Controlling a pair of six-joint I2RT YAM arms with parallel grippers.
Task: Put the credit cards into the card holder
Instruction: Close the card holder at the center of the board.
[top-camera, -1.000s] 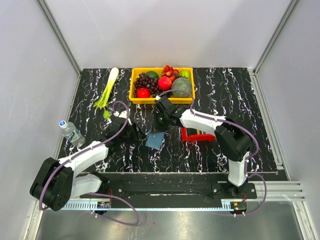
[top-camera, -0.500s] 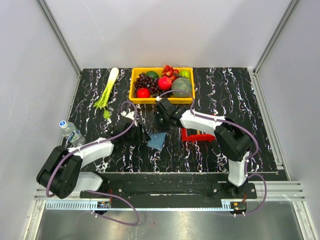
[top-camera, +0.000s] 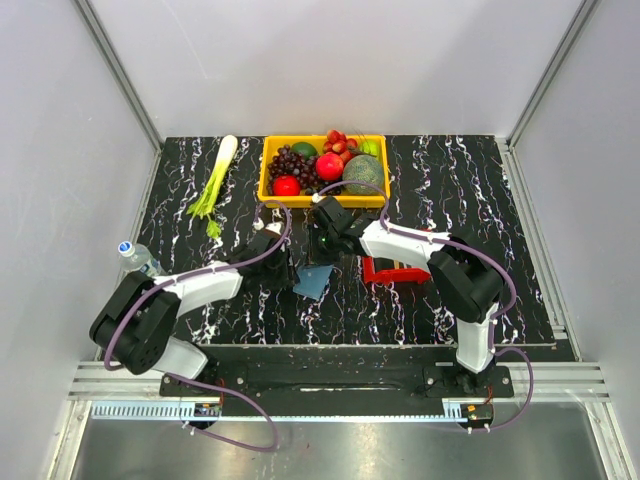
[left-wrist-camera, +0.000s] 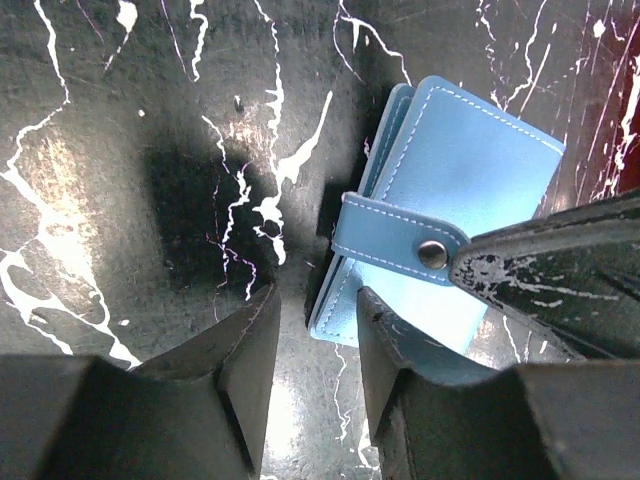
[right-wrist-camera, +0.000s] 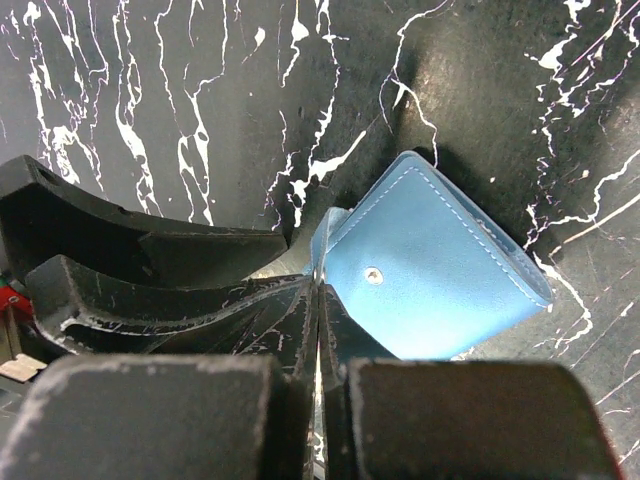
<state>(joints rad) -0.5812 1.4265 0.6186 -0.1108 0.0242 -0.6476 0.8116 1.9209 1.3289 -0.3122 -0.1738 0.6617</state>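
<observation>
The card holder (left-wrist-camera: 470, 170), a pale blue wallet with white stitching, lay folded shut on the black marbled table (left-wrist-camera: 120, 150). Its strap (left-wrist-camera: 385, 235) was lifted off the cover and bore a metal snap (left-wrist-camera: 432, 254). The right gripper (right-wrist-camera: 318, 292), fingers pressed together, pinched the strap's end. The left gripper (left-wrist-camera: 312, 330) stood with fingers apart at the holder's near corner, clamping nothing. A red tray (top-camera: 385, 272) sat near.

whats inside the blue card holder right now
Nothing inside shows: the card holder lies folded shut on the table, with only its blue cover and snap strap visible. Its pockets and whatever they hold are covered.
</observation>
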